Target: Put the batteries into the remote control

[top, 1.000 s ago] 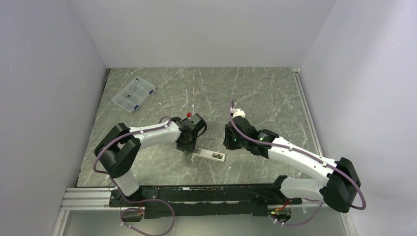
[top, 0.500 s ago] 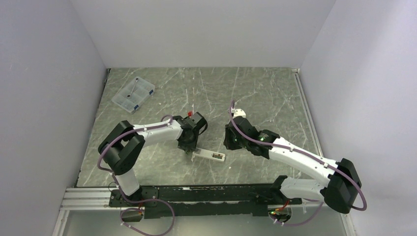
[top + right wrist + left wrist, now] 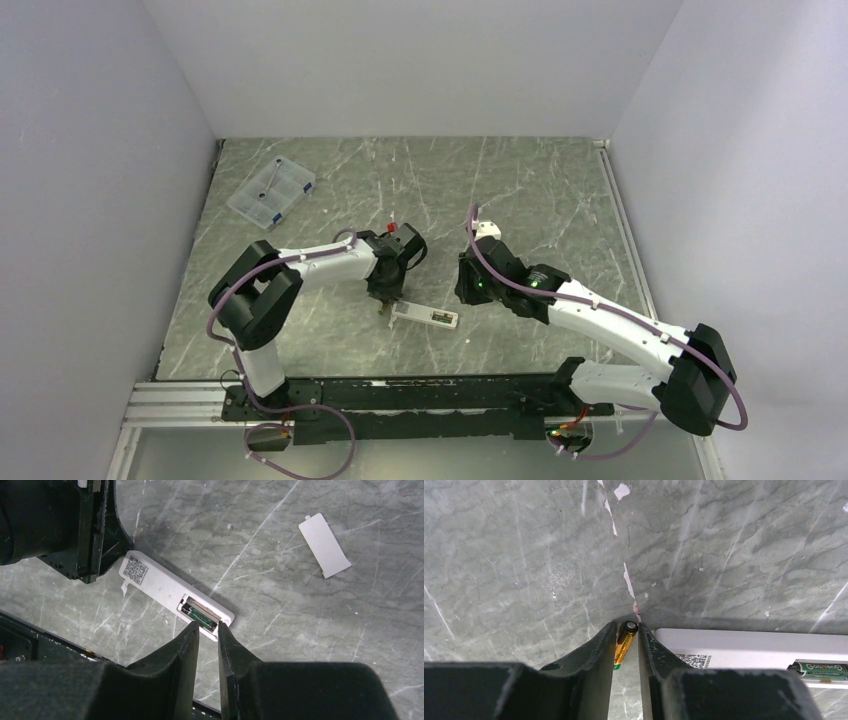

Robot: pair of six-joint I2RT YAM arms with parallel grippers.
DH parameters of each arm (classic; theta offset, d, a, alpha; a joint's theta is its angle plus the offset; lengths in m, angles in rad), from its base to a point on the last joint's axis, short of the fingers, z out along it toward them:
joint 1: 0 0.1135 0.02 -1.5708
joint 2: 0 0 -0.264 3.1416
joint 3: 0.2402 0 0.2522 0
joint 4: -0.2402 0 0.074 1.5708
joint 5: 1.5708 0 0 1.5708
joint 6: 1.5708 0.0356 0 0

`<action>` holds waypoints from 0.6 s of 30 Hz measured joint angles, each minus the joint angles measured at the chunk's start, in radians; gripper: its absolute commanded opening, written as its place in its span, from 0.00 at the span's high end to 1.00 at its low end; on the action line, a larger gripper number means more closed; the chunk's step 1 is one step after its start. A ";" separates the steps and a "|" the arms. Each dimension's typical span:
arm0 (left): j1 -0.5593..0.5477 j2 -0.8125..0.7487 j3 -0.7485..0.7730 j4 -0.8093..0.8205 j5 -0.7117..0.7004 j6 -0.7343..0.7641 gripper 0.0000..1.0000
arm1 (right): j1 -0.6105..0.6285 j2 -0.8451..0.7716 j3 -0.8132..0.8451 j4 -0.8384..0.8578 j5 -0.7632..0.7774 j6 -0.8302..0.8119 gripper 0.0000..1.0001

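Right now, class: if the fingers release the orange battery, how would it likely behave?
The orange battery is a smooth cylinder, so it would probably roll on the flat table. It looks rigid, and its glossy casing may slip between the left fingers.

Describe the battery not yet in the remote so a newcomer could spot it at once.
Find the slim white rectangular remote control on the grey marbled table. At its end, the left hand grips a tiny copper-orange cylindrical battery; the dark green cell already sits inside the remote.
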 measured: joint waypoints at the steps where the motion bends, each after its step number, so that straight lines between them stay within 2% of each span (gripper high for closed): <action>1: 0.000 0.002 0.002 0.000 0.001 0.001 0.76 | 0.000 0.000 0.000 0.000 0.000 0.000 0.76; 4: 0.000 0.002 0.002 0.005 0.002 0.001 0.83 | 0.000 0.000 0.000 0.000 0.000 0.000 0.76; 8: 0.001 0.002 0.002 0.008 0.005 0.001 1.00 | 0.000 -0.004 0.000 0.000 0.000 0.000 0.76; 18: 0.013 -0.032 -0.037 0.042 0.018 -0.008 1.00 | 0.000 -0.007 0.000 0.010 -0.056 -0.009 0.75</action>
